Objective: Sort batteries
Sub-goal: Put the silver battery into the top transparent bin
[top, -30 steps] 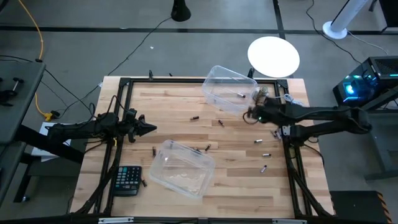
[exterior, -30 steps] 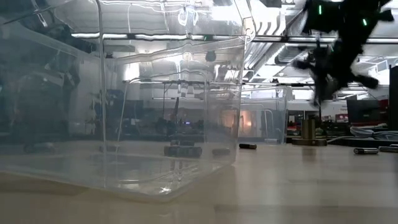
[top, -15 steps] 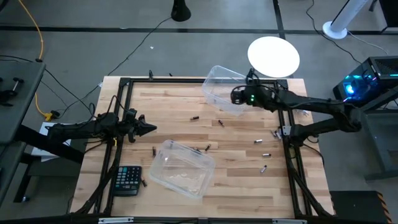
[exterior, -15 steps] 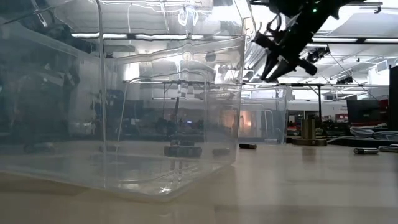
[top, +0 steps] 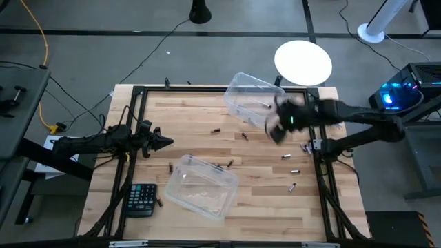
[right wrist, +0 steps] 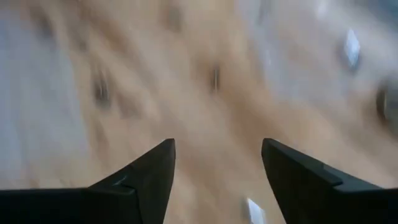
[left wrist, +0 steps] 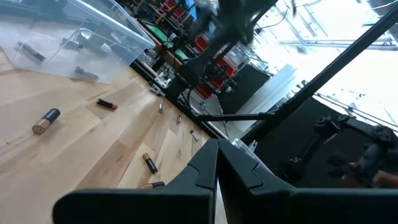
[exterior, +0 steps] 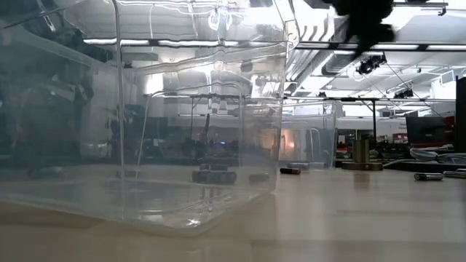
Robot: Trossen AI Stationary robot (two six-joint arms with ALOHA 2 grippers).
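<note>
On the wooden table (top: 193, 114) the batteries (top: 294, 171) lie scattered between two clear bins (top: 200, 186), small, stiff and prone to roll, best pinched across the middle, while the right gripper (right wrist: 214, 163) hovers with fingers apart and the left gripper (left wrist: 216, 163) waits closed.

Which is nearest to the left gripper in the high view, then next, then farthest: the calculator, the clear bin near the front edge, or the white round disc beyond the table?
From the left gripper:
1. Clear bin near the front edge, toward the table's middle.
2. Calculator, at the front left; close to the bin's distance, roughly tied.
3. White round disc, far right, beyond the table.
</note>
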